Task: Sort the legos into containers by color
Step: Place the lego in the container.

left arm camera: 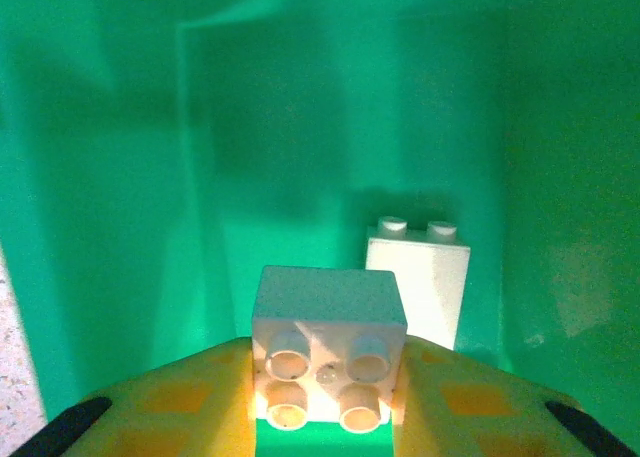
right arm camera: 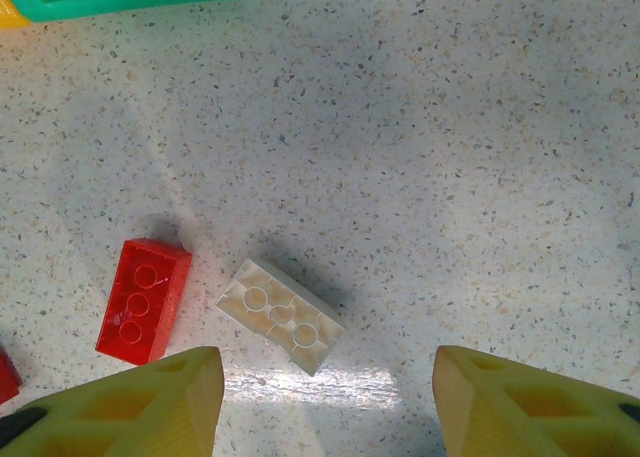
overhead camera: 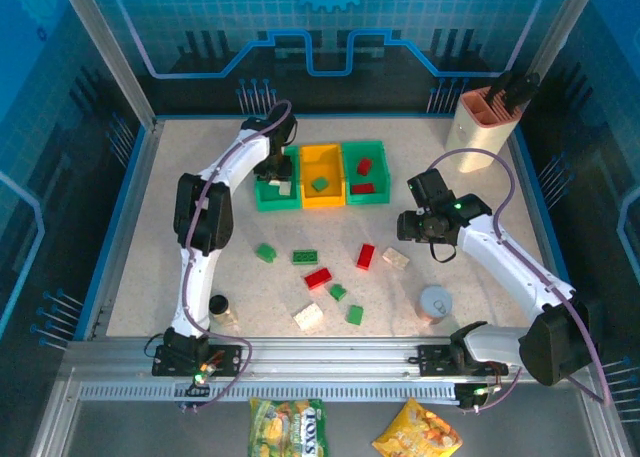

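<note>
Overhead, the table (overhead camera: 190, 147) is evenly and brightly lit, shadows short and soft. Inside the green bin (left arm camera: 300, 97) everything goes saturated green, with a dark shadow on its back wall; the near cream brick (left arm camera: 328, 307) glares, slightly soft. A white glare streak lies just below the loose cream brick (right arm camera: 282, 315), sharply focused.

Robotics lab cell: speckled white tabletop (overhead camera: 150, 277) boxed in by silver aluminium frame posts (overhead camera: 105, 47) & blue wall panels (overhead camera: 200, 17) w/ printed gear-and-circuit graphic; white-and-black left robot arm (overhead camera: 200, 212) & right robot arm (overhead camera: 505, 262) bolted to slotted metal rail (overhead camera: 330, 355).
</note>
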`<move>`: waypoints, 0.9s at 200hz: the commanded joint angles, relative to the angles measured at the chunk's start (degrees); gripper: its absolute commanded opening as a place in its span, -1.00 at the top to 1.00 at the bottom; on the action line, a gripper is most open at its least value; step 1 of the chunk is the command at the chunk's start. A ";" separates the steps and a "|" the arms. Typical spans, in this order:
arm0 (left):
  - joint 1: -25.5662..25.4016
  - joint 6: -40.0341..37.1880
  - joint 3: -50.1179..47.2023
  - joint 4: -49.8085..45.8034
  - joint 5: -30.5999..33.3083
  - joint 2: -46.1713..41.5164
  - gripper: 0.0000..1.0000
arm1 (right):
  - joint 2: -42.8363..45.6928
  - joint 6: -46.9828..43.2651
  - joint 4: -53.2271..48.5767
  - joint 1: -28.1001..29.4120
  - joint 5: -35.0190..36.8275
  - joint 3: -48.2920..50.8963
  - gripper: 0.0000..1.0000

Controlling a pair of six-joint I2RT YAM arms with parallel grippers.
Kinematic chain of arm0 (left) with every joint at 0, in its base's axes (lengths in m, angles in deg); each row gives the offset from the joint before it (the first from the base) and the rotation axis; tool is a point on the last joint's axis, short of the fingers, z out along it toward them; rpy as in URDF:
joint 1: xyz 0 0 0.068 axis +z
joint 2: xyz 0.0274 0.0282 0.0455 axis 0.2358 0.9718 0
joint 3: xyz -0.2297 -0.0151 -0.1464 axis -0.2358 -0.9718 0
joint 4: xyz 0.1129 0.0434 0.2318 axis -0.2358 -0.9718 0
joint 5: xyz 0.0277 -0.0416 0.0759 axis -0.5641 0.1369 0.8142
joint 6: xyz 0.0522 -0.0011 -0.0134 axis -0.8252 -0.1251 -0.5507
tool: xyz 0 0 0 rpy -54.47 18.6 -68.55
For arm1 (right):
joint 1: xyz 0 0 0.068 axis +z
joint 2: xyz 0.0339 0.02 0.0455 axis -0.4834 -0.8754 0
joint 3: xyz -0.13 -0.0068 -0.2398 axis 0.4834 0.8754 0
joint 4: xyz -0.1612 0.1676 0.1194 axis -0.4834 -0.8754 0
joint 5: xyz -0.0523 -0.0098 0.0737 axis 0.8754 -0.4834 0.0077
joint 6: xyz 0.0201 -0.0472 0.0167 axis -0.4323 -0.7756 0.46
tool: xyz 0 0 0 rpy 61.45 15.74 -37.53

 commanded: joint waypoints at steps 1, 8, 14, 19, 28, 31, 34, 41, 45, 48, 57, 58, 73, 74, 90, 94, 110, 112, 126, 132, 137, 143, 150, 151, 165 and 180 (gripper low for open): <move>0.76 -0.92 1.87 -1.46 -0.06 2.26 0.29 | 1.45 -0.10 -1.81 -0.59 0.75 0.12 -0.17; 0.78 -0.83 1.90 -1.39 -0.38 2.59 0.28 | 1.39 -0.18 -1.91 -0.59 0.74 0.10 -0.16; 0.77 -0.77 1.87 -1.28 -0.42 2.83 0.28 | 1.39 -0.18 -1.89 -0.59 0.78 0.16 -0.16; 0.70 -0.75 1.85 -1.22 -0.44 2.91 0.27 | 1.49 -0.18 -1.90 -0.69 0.74 0.11 -0.16; 0.71 -0.66 1.75 -1.05 -0.52 2.91 0.25 | 1.49 -0.18 -1.91 -0.69 0.76 0.11 -0.16; 0.77 -0.65 1.73 -1.09 -0.47 2.91 0.24 | 1.47 -0.18 -1.96 -0.73 0.69 0.15 -0.17; 0.74 -0.66 1.75 -1.13 -0.47 2.91 0.24 | 1.46 -0.18 -1.94 -0.69 0.71 0.14 -0.16; 0.71 -0.66 1.66 -1.09 -0.38 2.87 0.22 | 1.48 -0.18 -1.90 -0.73 0.57 0.07 -0.16; 0.70 -0.66 1.58 -1.06 -0.36 2.78 0.21 | 1.50 -0.18 -1.94 -0.72 0.60 0.07 -0.16; 0.76 -0.66 1.59 -1.08 -0.34 2.71 0.21 | 1.52 -0.18 -1.90 -0.69 0.50 0.00 -0.17; 0.72 -0.66 1.33 -1.02 -0.34 2.29 0.19 | 1.58 -0.21 -1.90 -0.73 0.48 -0.01 -0.17; 0.71 -0.66 1.31 -1.03 -0.34 2.25 0.18 | 1.57 -0.20 -1.89 -0.70 0.48 0.03 -0.17; 0.70 -0.48 0.90 -0.86 -0.58 1.41 0.14 | 1.65 -0.18 -1.89 -0.66 0.39 -0.02 -0.16; 0.70 -0.48 0.88 -0.82 -0.59 1.37 0.14 | 1.65 -0.18 -1.94 -0.67 0.39 -0.02 -0.17; 0.69 -0.32 0.35 -0.69 -0.86 0.24 0.10 | 1.78 -0.09 -1.83 -0.76 0.32 -0.08 -0.16; 0.69 -0.31 0.22 -0.57 -0.87 -0.14 0.09 | 1.74 -0.10 -1.81 -0.71 0.37 -0.04 -0.16; 0.69 -0.11 -0.31 -0.51 -1.03 -1.35 0.08 | 1.78 -0.02 -1.63 -0.70 0.06 -0.03 -0.16; 0.69 -0.08 -0.34 -0.47 -1.08 -1.56 0.08 | 1.75 -0.01 -1.65 -0.73 0.04 -0.06 -0.16; 0.65 0.13 -0.71 -0.52 -1.41 -2.70 0.08 | 1.74 0.02 -1.56 -0.71 -0.08 -0.03 -0.16; 0.61 0.22 -0.99 -0.39 -1.56 -3.15 0.07 | 1.74 -0.02 -1.56 -0.68 -0.15 -0.05 -0.16; 0.61 0.31 -1.17 -0.29 -1.76 -3.55 0.07 | 1.77 -0.01 -1.48 -0.70 -0.22 -0.02 -0.17; 0.61 0.39 -1.48 -0.20 -1.87 -4.06 0.07 | 1.75 -0.01 -1.46 -0.69 -0.23 -0.07 -0.17; 0.55 0.39 -1.82 -0.19 -1.83 -4.62 0.07 | 1.74 -0.01 -1.46 -0.67 -0.23 -0.09 -0.17; 0.54 0.39 -1.80 -0.18 -1.88 -4.68 0.07 | 1.78 -0.01 -1.46 -0.68 -0.27 -0.05 -0.17; 0.52 0.48 -2.41 -0.20 -1.92 -5.74 0.07 | 1.77 0.01 -1.37 -0.66 -0.38 -0.02 -0.17; 0.52 0.58 -3.37 -0.08 -2.06 -7.19 0.07 | 1.75 0.08 -1.20 -0.68 -0.58 0.00 -0.17</move>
